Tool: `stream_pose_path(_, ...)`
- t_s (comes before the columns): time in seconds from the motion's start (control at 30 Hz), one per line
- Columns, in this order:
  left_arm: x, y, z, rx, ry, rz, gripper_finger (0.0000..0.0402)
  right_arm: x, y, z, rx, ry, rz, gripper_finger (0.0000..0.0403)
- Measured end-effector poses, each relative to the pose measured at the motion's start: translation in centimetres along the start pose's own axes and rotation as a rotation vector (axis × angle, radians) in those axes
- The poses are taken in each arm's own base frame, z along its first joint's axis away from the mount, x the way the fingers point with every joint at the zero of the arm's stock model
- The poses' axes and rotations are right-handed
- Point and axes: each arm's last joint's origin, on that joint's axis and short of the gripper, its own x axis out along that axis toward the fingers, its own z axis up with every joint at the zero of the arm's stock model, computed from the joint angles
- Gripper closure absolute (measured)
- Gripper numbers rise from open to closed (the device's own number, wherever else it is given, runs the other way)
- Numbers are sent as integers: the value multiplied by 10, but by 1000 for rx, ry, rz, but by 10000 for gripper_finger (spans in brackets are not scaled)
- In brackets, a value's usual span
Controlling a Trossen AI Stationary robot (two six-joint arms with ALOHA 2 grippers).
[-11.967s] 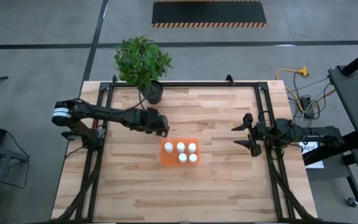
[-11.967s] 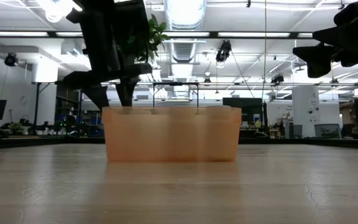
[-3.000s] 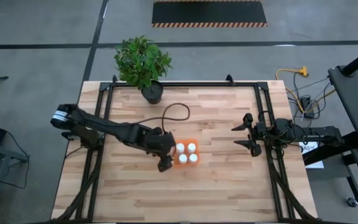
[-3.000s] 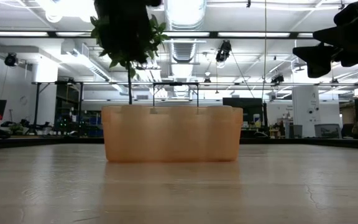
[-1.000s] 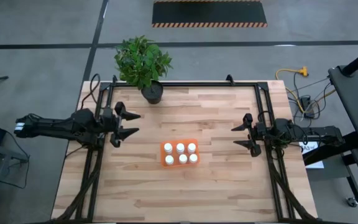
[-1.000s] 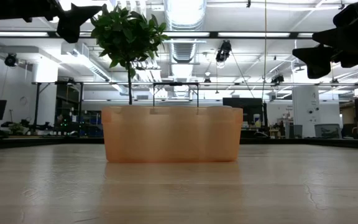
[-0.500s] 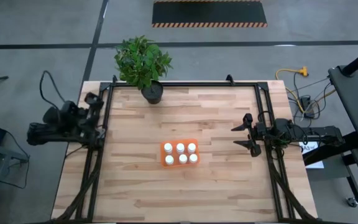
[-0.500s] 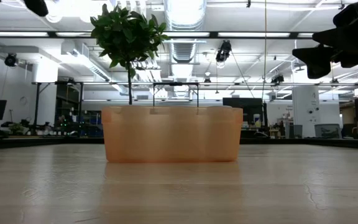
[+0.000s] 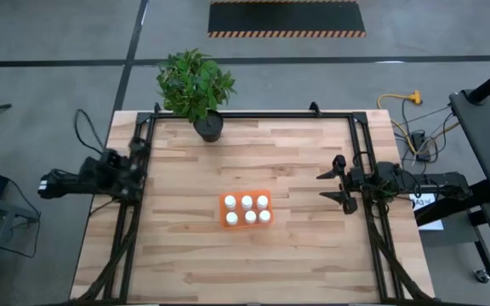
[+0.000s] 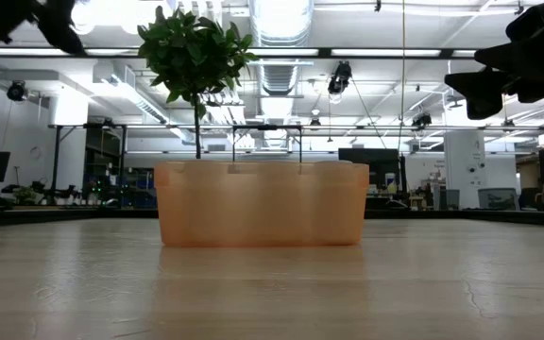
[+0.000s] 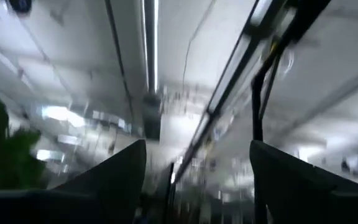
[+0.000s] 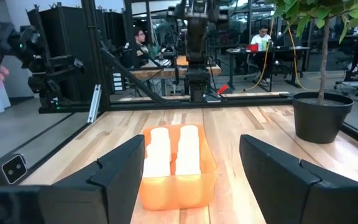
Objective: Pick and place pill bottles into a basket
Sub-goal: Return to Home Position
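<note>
Between the left jaws and right jaws, both apart and empty, the basket (image 9: 223, 211) holds six pill bottles (image 9: 246, 201); placing looks complete.

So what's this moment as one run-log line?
pill bottles: six in basket | left tool: open, left table edge | right tool: open, right table edge

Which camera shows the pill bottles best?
High view: all six pill bottles show, standing in the basket. Right wrist view sees them overlapping; low view only the basket's wall; left wrist view none.
</note>
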Motion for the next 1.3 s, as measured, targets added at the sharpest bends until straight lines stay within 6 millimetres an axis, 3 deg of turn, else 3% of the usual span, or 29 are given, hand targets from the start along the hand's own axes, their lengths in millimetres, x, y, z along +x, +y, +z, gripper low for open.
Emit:
stream_pose_path(0.13,-3,3,-23,11,262,10,134,0,0,0,-2,1,0,148)
stream_pose_path(0.33,-11,7,-44,20,479,46,134,0,0,0,-1,1,0,150)
stream_pose_path(0.6,-16,8,-55,27,598,63,134,0,0,0,1,2,-1,152)
stream_pose_path(0.93,-34,12,-75,38,871,104,134,0,0,0,1,4,-1,149)
stream_pose_path(1.3,-35,13,-79,42,923,107,134,0,0,0,1,4,-1,154)
